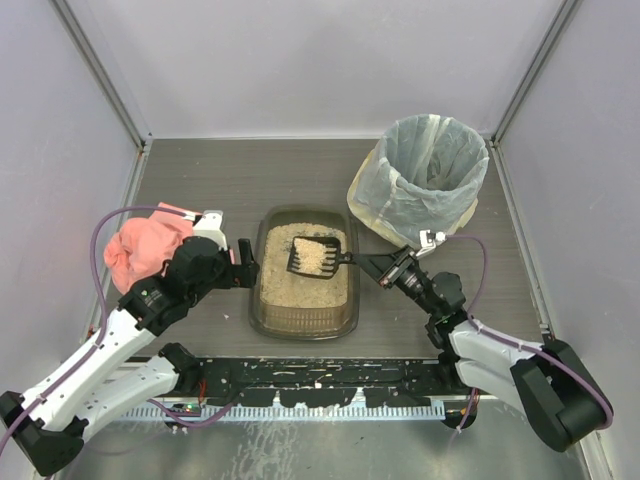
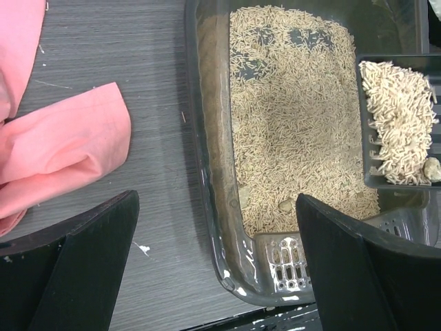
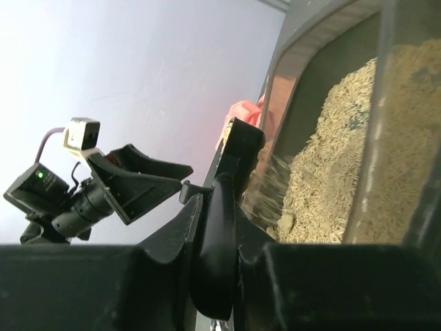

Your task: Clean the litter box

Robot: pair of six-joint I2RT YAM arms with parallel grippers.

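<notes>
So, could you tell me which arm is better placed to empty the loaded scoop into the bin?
Right. The right gripper holds the scoop, full of granules, over the litter box, and the lined bin stands upright on that gripper's side. The left gripper is open at the box's left rim.

Crumpled pink cloth (image 1: 145,250) lies just left of the left jaws; bag-lined round bin (image 1: 400,195) stands beyond the right jaws.

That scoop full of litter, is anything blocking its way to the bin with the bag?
Nothing visible. The black slotted plastic scoop, held by the right gripper, hangs over the dark brown translucent litter tray. Only bare grey table lies between it and the round bag-lined bin.
</notes>
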